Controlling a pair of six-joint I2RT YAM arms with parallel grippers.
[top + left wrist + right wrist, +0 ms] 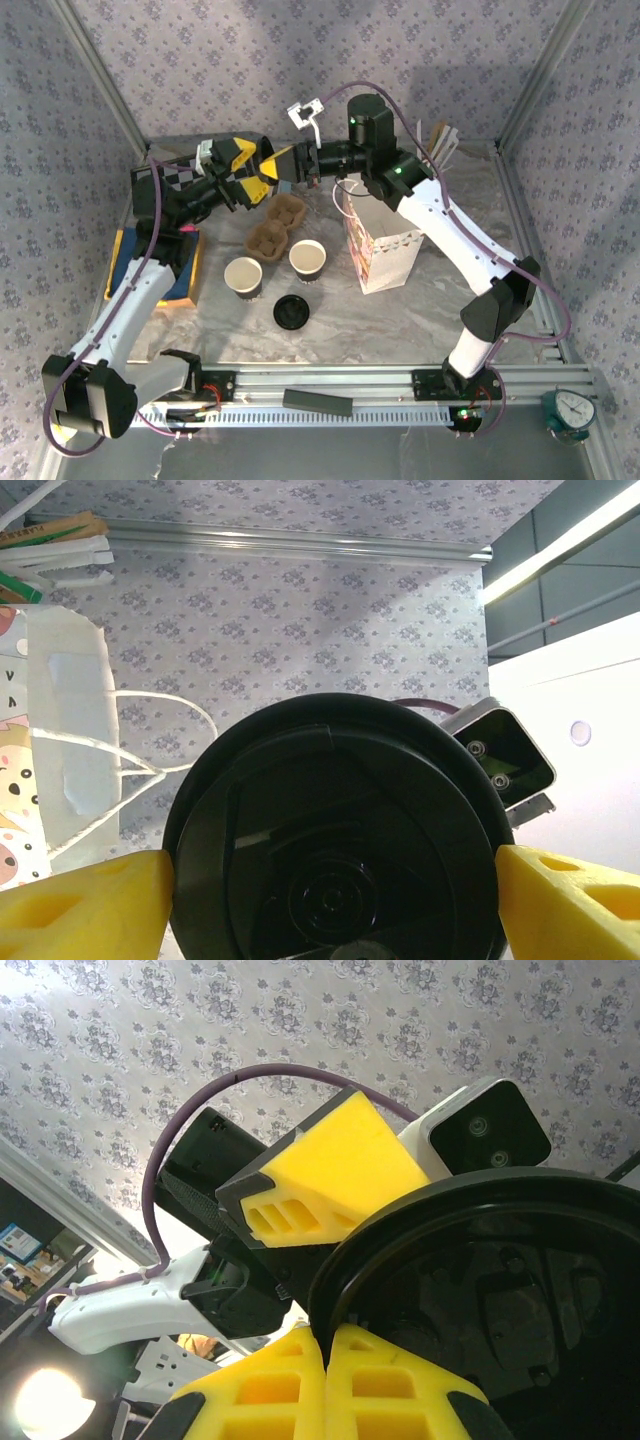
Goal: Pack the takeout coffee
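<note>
Left claw [249,172] is raised above the back centre of the table [400,320], gripping a black lid [335,850]. In the left wrist view its yellow fingers [85,905] stand wide apart, one pressed against each side of the round black lid, which faces that camera. There is no cup behind the lid. The lid hangs in the air, clear of the table, between the two claws and just left of the paper bag [385,255]. Right claw [325,1380] points at the left one from the opposite side, with its two yellow fingers closed on the rim of the lid. In the right wrist view their tips sit right at the black rim of the lid. Below on the table: a brown cup carrier [275,228], two lidless cups [243,277] [307,260] standing upright just in front of it, and a loose black lid [290,312] lying flat nearer the arm bases.
</note>
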